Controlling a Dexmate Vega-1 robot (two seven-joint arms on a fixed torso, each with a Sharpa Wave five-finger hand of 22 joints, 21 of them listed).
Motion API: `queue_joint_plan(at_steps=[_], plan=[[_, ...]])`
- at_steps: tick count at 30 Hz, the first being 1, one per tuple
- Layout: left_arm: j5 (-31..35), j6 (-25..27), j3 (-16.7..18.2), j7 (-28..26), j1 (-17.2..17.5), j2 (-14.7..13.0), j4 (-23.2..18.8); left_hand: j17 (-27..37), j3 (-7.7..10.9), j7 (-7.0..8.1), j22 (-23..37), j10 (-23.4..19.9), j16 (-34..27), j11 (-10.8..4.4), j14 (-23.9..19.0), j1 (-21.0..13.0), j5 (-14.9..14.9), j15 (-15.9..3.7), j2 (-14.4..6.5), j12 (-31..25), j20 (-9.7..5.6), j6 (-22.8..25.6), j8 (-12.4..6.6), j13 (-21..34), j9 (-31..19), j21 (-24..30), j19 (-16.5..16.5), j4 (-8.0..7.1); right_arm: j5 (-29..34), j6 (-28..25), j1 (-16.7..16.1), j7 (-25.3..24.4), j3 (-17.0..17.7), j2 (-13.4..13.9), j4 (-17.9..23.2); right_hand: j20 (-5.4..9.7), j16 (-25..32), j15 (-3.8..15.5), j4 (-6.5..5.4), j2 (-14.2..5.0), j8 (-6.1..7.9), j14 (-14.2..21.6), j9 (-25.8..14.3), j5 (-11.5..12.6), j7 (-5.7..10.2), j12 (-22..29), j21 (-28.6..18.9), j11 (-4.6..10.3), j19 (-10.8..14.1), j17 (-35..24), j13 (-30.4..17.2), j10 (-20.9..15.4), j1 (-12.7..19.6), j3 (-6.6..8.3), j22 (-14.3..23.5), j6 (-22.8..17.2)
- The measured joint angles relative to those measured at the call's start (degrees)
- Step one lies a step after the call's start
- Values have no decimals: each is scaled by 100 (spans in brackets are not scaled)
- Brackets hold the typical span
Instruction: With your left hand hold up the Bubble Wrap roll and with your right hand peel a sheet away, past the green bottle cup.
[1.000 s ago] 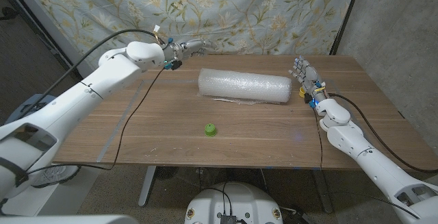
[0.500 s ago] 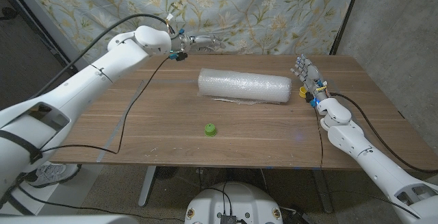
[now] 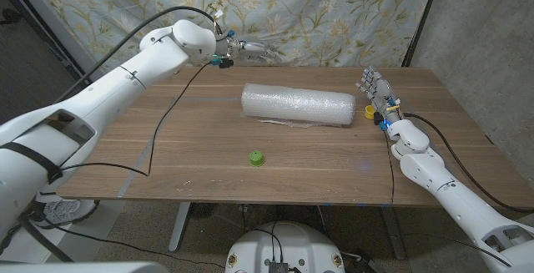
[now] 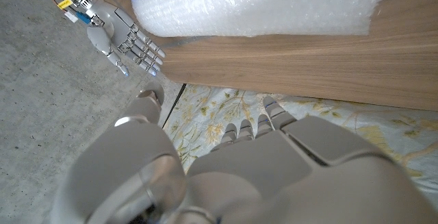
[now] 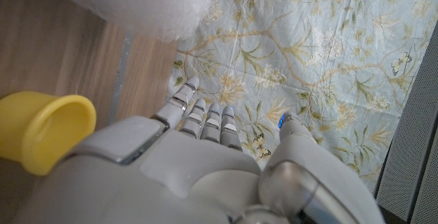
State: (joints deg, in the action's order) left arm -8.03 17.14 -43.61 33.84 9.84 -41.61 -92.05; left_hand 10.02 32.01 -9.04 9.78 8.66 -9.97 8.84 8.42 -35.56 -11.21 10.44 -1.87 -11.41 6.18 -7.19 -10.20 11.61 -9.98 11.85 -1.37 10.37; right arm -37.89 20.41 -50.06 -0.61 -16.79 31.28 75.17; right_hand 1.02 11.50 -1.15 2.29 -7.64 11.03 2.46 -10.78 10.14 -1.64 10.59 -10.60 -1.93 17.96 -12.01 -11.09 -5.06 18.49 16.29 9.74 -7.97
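across table, bubble wrap roll [image 3: 299,106] lengthwise

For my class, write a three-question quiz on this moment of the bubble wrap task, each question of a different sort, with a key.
1. True or false: the left hand grips the roll.
2. Which lies nearest the table's front edge? A) the roll B) the green cup C) the yellow cup
3. Fill in: the yellow cup stands beside the ____ hand.

Key: 1. False; it hangs in the air above the table's far edge, apart from the roll. 2. B. 3. right.
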Motion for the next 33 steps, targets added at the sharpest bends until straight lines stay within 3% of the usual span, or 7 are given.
queue_joint_plan(at_steps=[7,8,18,33], plan=[[0,0,-183,0,-224,118,123,-1,0,-47,0,48,0,49,31,-216,63,31,66,0,53,-92,0,0,0,-21,8,0,14,20,0,-2,0,0,0,0,0,-9,25,0,0,-9,0,0,0,0,0,-30,0,0,0,30,0,-23,0,0],[255,58,-211,308,-256,137,143,0,0,-58,0,48,0,49,31,-242,63,31,92,0,71,-103,0,0,0,-36,27,0,18,22,3,-2,13,15,0,0,0,-9,41,0,0,-9,0,0,0,0,0,-30,0,0,0,30,0,-7,0,0],[637,45,-571,794,-671,418,534,-1,0,-209,0,112,-1,112,133,-566,85,134,238,0,120,-278,0,-1,0,-86,119,-1,44,56,48,2,33,36,-56,0,0,-9,48,0,0,-9,0,0,-22,0,0,-30,0,0,0,30,0,0,-1,22],[1162,-472,-1073,1342,-1354,1057,1532,-1,-16,-138,-1,140,-1,140,133,-743,85,133,352,0,129,-264,-23,-2,0,-106,191,16,23,159,49,-16,87,6,-139,-3,0,-40,47,0,0,-40,0,0,-22,0,0,-30,-3,0,0,30,0,0,-1,21]])
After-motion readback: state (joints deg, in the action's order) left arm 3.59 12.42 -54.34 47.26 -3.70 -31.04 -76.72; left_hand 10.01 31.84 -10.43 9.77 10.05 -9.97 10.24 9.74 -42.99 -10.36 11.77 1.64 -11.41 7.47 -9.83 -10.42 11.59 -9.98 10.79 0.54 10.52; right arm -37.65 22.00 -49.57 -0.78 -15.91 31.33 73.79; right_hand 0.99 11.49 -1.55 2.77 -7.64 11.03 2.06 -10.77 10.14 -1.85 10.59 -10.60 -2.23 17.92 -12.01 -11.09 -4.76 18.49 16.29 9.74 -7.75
